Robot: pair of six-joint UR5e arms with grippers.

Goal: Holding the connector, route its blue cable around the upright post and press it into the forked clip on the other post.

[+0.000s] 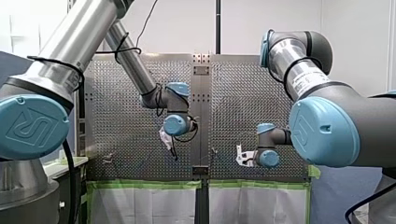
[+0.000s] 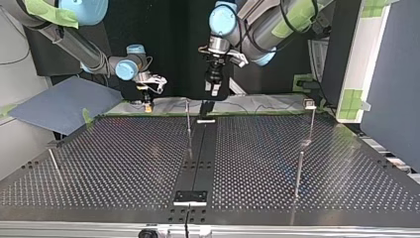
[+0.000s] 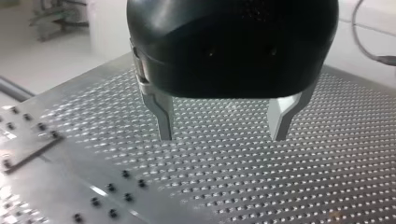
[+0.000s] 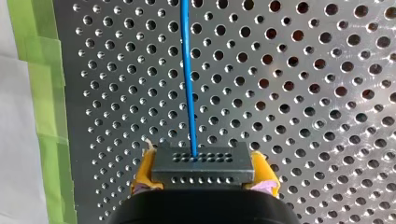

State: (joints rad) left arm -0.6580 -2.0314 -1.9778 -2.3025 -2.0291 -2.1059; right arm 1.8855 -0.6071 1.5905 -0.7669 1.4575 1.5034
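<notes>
Right wrist view has my right gripper (image 4: 204, 171) clamped by its yellow pads (image 4: 144, 171) on the grey connector (image 4: 203, 161), the blue cable (image 4: 188, 79) running ahead over the perforated table (image 4: 317, 102). My left gripper (image 3: 223, 128) hangs with its 2 metal fingers (image 3: 164, 116) spread wide, empty. I judge routing not yet begun: next the connector must be carried round an upright post (image 2: 188, 121), cable kept taut.

My left arm (image 1: 133, 63) stretches way out toward the middle with its wrist bent down. My left gripper (image 3: 222, 135) points downward, its metal fingers (image 3: 164, 119) spread wide apart. My right arm (image 1: 301, 74) comes in folded at the wrist, and my right gripper (image 2: 147, 100) hangs lower in the top view. Its yellow-padded fingers (image 4: 142, 170) are clamped on the connector (image 4: 203, 168) from both sides.
</notes>
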